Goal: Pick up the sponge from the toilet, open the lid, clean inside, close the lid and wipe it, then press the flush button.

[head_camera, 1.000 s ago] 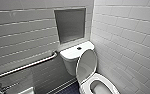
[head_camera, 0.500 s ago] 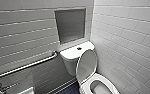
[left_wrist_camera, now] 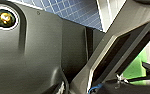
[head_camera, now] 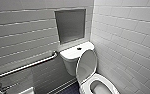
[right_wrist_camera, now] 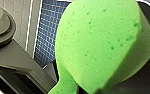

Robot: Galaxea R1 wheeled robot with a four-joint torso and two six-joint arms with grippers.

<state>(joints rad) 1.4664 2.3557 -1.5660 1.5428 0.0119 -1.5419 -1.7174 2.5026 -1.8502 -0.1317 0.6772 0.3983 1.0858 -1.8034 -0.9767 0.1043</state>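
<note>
The white glossy ceramic toilet [head_camera: 69, 63] stands with its boxy tank at the back, a small dark round button [head_camera: 79, 48] on the flat tank cover; its white smooth oval plastic lid [head_camera: 87, 64] is raised, tilted back against the tank, so the oval bowl lies open; the small bright green porous foam sponge [right_wrist_camera: 101, 42] shows a rounded, pitted face close to the right wrist camera, one end pinched narrow.

i have the toilet [head_camera: 70, 62] in the corner, its tank [head_camera: 76, 52] against the back wall, directly below a wall niche [head_camera: 70, 26]. the lid [head_camera: 86, 65] stands raised against the tank, behind the bowl [head_camera: 90, 86]. a grab bar [head_camera: 28, 65] runs along the wall left of the tank.
</note>
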